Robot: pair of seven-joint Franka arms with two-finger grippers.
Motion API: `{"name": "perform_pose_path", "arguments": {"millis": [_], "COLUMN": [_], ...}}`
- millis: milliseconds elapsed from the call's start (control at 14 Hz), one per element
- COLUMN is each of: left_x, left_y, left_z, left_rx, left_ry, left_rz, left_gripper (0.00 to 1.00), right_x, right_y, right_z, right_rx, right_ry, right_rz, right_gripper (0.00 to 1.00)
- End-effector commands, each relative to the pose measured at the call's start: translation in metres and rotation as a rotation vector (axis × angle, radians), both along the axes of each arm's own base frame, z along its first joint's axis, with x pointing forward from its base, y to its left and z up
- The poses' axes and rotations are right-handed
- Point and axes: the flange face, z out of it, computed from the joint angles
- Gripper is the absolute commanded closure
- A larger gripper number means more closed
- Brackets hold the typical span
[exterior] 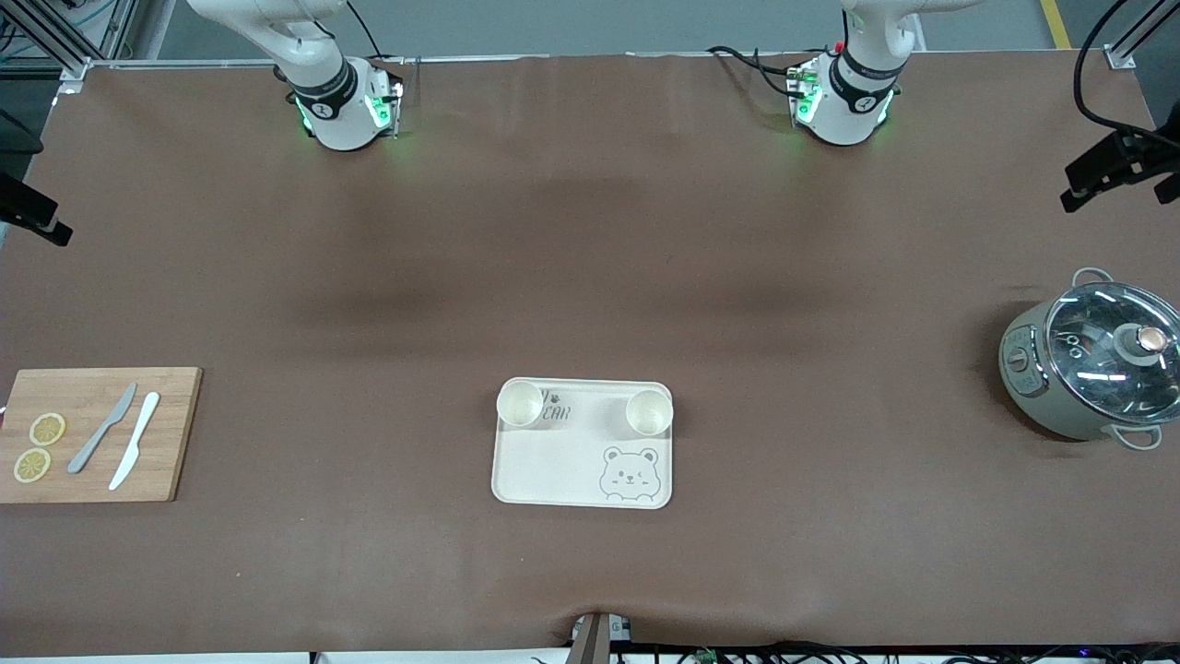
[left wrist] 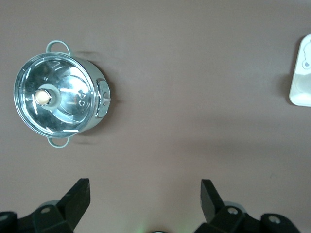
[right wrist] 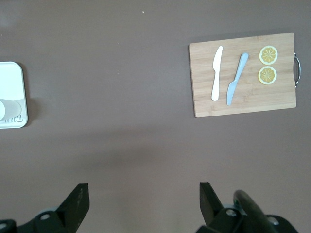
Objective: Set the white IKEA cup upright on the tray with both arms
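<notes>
The cream tray (exterior: 562, 470) with the winking bear drawing lies at the table's middle, near the front camera. Two white cups stand upright on it, one (exterior: 519, 403) at the corner toward the right arm's end, one (exterior: 649, 411) at the corner toward the left arm's end. Both arms are raised; their hands show partly at the side edges of the front view. My left gripper (left wrist: 145, 194) is open and empty over bare table, with a tray corner (left wrist: 301, 92) at the view's edge. My right gripper (right wrist: 144, 195) is open and empty over bare table; the tray's edge (right wrist: 14, 77) and part of a cup (right wrist: 9, 108) show.
A wooden cutting board (exterior: 166, 433) with two knives and two lemon slices lies at the right arm's end, also in the right wrist view (right wrist: 252, 102). A grey pot with a glass lid (exterior: 1088, 369) stands at the left arm's end, also in the left wrist view (left wrist: 58, 94).
</notes>
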Motion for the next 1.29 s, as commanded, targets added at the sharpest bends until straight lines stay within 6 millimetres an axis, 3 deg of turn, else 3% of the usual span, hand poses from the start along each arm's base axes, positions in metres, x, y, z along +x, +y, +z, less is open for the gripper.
{"name": "perform_pose_path", "arguments": {"millis": [0, 500, 786, 1214], "left_x": [-0.019, -0.008, -0.003, -0.001], "left_y": [-0.008, -0.012, -0.016, -0.013], "left_z": [-0.002, -0.002, -0.005, -0.008], "left_rx": [-0.020, -0.056, -0.059, -0.059], "left_ry": [-0.009, -0.035, -0.028, -0.024], "left_rz": [-0.017, -0.041, -0.046, -0.045], "left_gripper": [0.00, 0.00, 0.00, 0.00], "right_x": [0.001, -0.002, -0.004, -0.004], "right_y": [0.004, 0.005, 0.020, 0.011], "right_z": [0.005, 0.000, 0.000, 0.001], "right_rx": [0.005, 0.044, 0.016, -0.018], "right_ry": [-0.009, 0.019, 0.036, 0.036], "right_rz": [0.010, 0.008, 0.034, 0.031], "right_gripper": [0.00, 0.00, 0.00, 0.00]}}
